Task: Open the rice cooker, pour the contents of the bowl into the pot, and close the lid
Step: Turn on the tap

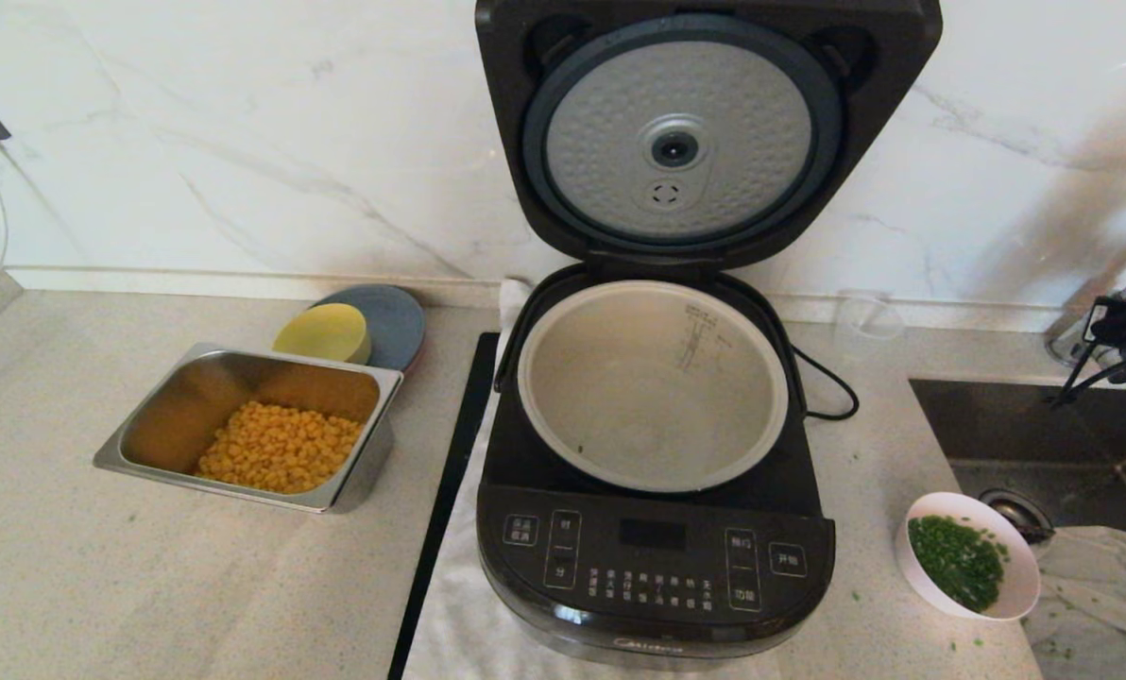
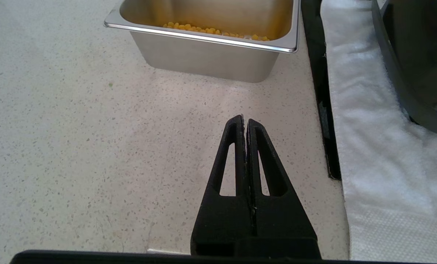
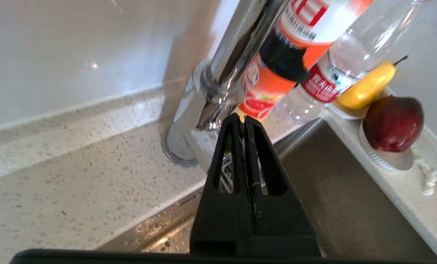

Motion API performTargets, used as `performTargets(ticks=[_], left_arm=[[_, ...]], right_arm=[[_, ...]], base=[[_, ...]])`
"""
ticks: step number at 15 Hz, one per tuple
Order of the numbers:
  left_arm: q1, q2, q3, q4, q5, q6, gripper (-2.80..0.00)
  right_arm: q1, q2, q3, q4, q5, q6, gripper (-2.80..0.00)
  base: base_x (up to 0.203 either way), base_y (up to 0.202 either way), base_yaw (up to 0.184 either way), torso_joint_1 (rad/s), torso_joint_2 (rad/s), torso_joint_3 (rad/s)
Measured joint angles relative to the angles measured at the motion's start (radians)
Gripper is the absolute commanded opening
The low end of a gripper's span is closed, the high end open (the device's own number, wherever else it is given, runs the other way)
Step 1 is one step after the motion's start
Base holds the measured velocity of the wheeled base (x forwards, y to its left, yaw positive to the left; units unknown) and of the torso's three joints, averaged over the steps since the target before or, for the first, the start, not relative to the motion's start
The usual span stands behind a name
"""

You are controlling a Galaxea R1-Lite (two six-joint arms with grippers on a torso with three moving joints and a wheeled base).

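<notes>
The black rice cooker (image 1: pixel 653 567) stands on a white cloth with its lid (image 1: pixel 705 132) swung fully upright, dimpled silver disc facing me. The grey-beige pot (image 1: pixel 653 387) inside holds only a few specks. The small pale bowl (image 1: pixel 920 587) sits on the counter to the cooker's front right, with the chopped green contents (image 1: pixel 958 562) inside. My left gripper (image 2: pixel 245 121) is shut and empty, low over bare counter near the steel tray (image 2: pixel 207 55). My right gripper (image 3: pixel 242 119) is shut and empty over the sink's corner by the faucet (image 3: pixel 218 80), far behind the bowl.
The steel tray (image 1: pixel 147 453) holding corn, a yellow bowl (image 1: pixel 322 332) and a grey plate (image 1: pixel 393 321) are left of the cooker. The sink (image 1: pixel 1026 434), a rag (image 1: pixel 1101 595), bottles (image 3: pixel 277 73) and fruit (image 3: pixel 392 123) lie to the right. A power cord (image 1: pixel 832 387) trails behind the cooker.
</notes>
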State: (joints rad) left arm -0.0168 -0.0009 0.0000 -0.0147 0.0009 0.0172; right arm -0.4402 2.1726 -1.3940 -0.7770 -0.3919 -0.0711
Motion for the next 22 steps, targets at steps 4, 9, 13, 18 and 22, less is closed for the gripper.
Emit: performTargets(ticks=[4,9,13,18,22], left_arm=[[0.0,0.0,0.0,0.0,0.0,0.0,-2.8],[0.0,0.0,0.0,0.0,0.0,0.0,-2.8],[0.0,0.0,0.0,0.0,0.0,0.0,-2.8],[0.0,0.0,0.0,0.0,0.0,0.0,-2.8],[0.0,0.0,0.0,0.0,0.0,-0.001,-2.8]], right_arm=[[-0.002,0.01,-0.004,0.0,0.001,-0.002,-2.8],[-0.003,-0.008,0.035,-0.001,-0.001,-0.003,-2.8],[-0.015,-0.008,0.064,-0.001,-0.001,-0.005,-2.8],[-0.024,-0.01,0.083,-0.001,-0.002,-0.005,-2.8],[-0.025,-0.026,0.124,-0.009,-0.002,0.005,-2.8]], base=[[0.0,0.0,0.0,0.0,0.0,0.0],[0.0,0.0,0.0,0.0,0.0,0.0],[0.0,0.0,0.0,0.0,0.0,0.0],[0.0,0.0,0.0,0.0,0.0,0.0],[0.0,0.0,0.0,0.0,0.0,0.0]])
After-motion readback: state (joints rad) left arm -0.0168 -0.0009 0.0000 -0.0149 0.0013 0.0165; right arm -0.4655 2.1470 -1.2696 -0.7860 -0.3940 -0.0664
